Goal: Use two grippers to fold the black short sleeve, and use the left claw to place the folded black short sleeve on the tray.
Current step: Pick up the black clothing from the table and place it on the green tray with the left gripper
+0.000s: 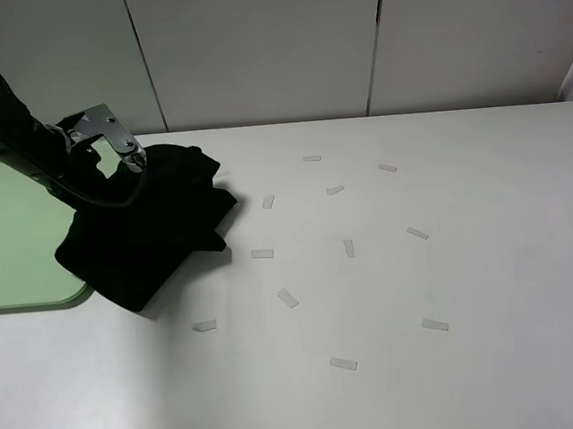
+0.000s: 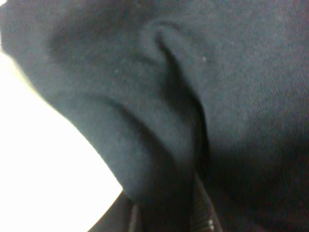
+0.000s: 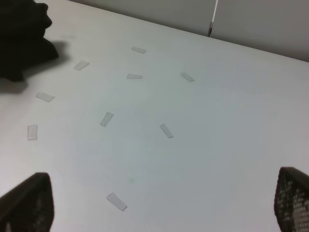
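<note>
Small whitish tape strips [image 1: 343, 364] scattered on white table [image 1: 471, 259] at near right, right gripper [image 3: 159, 203] jaws spread wide and empty above them; farther left, left claw [image 1: 126, 163] clamps bunched matte-black fabric short sleeve [image 1: 152, 226] overlapping pale mint-green plastic tray [image 1: 8, 239] edge.

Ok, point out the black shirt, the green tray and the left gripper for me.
black shirt [image 1: 158, 236], high outside view, on the middle of the bunched fabric.
green tray [image 1: 13, 238], high outside view, on its bare floor left of the shirt.
left gripper [image 1: 133, 163], high outside view, at the claw tip where it meets the shirt.
</note>
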